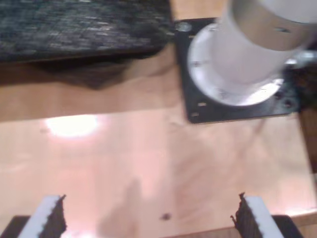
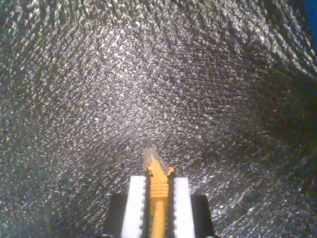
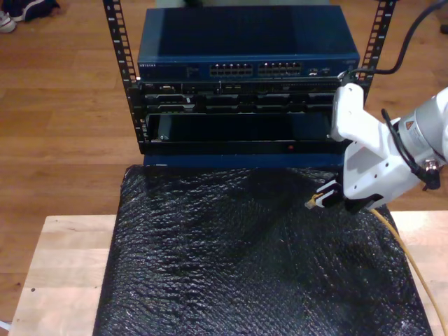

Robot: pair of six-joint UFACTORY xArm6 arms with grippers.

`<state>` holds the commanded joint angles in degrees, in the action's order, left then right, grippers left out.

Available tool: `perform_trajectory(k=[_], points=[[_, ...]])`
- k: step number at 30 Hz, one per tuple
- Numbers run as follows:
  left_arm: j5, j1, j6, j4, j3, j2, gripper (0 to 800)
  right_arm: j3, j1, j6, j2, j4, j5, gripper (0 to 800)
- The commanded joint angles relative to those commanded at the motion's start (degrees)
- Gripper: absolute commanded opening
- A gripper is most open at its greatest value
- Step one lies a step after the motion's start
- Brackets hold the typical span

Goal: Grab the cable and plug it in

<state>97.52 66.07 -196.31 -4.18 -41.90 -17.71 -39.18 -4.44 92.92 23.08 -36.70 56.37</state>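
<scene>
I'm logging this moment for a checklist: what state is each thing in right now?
Cable: held near its end, not plugged in.
Plug: sticking out past the fingertips, above the black mat.
My second gripper: shut on the cable.
My first gripper: open, holding nothing, above a wooden table.
Switch: front ports unplugged.

A light wooden table (image 3: 66,266) carries a black, glittering textured mat (image 3: 252,259) that covers most of its top and reaches the table's far edge. Bare wood shows beside the mat. A black base plate (image 1: 233,106) is bolted flat to the wood.
</scene>
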Motion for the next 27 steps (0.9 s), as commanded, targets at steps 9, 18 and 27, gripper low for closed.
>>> perform_trajectory(k=[9, 18, 27], points=[[-1.76, 2.99, 4.92, 3.34, 10.64, -5.54, 799, 0.62, 0.26, 0.0, 0.0, 0.09, 0.0, 2], [-7.56, 4.13, 6.33, 6.59, 18.81, -8.79, 799, 1.76, 1.05, 0.09, 0.0, 0.18, 0.09, 2], [-20.57, 12.48, 13.27, 7.21, 26.9, -10.64, 799, 2.11, 0.97, 0.09, 0.0, 0.09, 0.09, 2]])
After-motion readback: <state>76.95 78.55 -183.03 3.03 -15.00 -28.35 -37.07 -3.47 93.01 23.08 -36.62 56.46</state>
